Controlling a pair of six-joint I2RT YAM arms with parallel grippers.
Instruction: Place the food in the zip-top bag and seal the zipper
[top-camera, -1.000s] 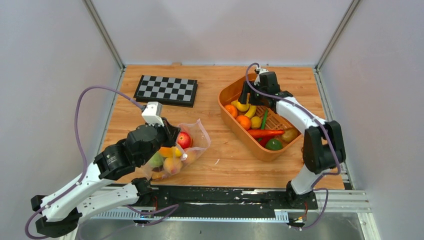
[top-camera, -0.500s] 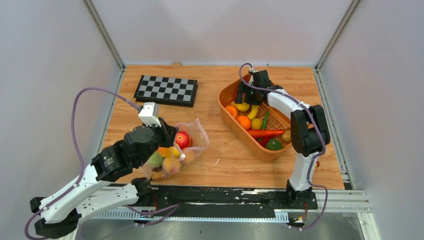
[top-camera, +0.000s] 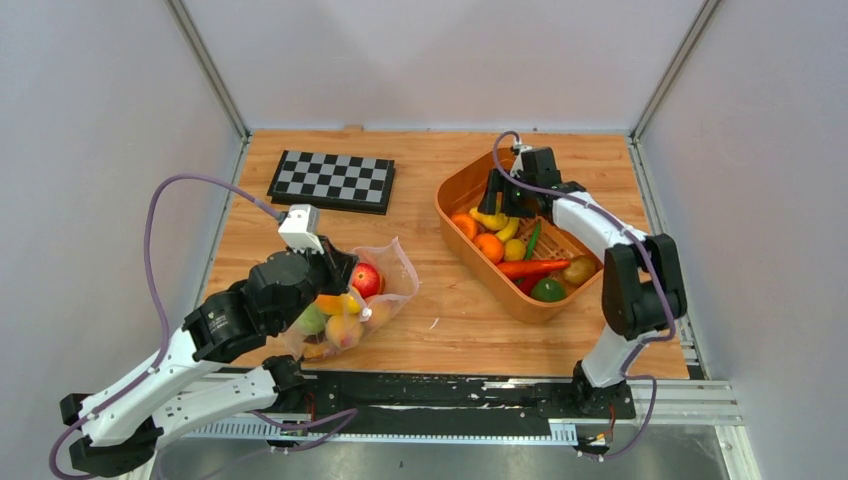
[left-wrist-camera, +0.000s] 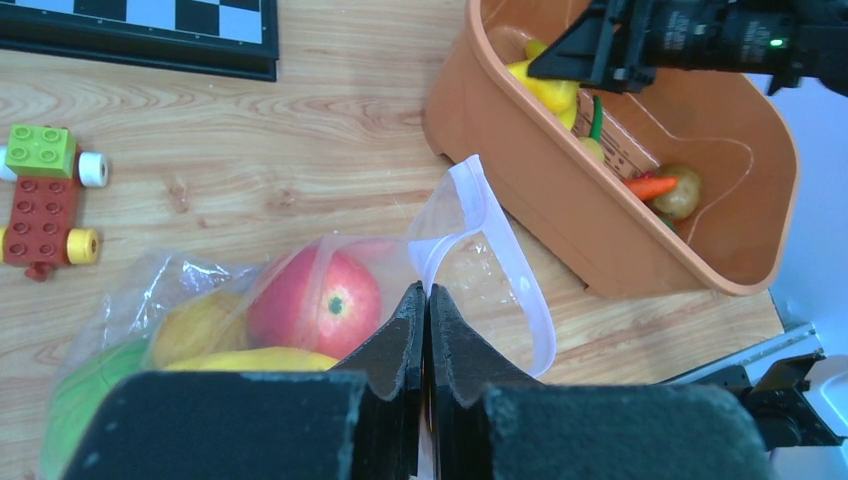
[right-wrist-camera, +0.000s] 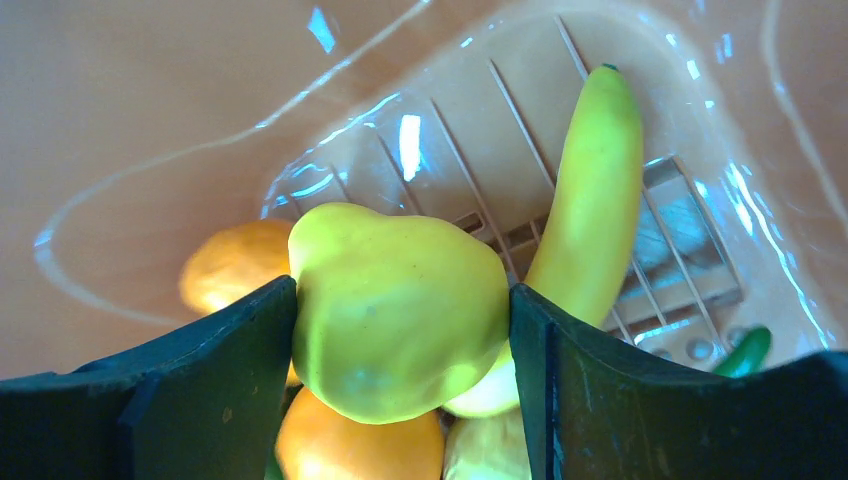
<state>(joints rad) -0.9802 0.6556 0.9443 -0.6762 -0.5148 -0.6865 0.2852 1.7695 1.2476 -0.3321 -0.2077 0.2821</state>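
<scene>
The zip-top bag (top-camera: 385, 272) lies on the wooden table with a red apple (left-wrist-camera: 320, 300) and yellow, orange and green food inside. Its mouth (left-wrist-camera: 470, 215) gapes toward the orange tub, and the whitish zipper (left-wrist-camera: 525, 290) loops along that edge. My left gripper (left-wrist-camera: 427, 292) is shut on the bag's mouth edge. My right gripper (right-wrist-camera: 403, 292) is down in the tub, shut on a yellow-green fruit (right-wrist-camera: 400, 300) that touches both fingers. A banana (right-wrist-camera: 595, 200) and an orange (right-wrist-camera: 350, 445) lie against that fruit.
The orange tub (top-camera: 478, 262) at right holds more food: oranges, a carrot, green pieces and a potato-like piece. A checkerboard (top-camera: 333, 180) lies at the back left. A red block toy with wheels (left-wrist-camera: 42, 200) sits on the wood left of the bag.
My right arm swung slightly left inside the tub, then back right, its jaws staying on the yellow-green fruit. The left arm and the bag have not moved.
</scene>
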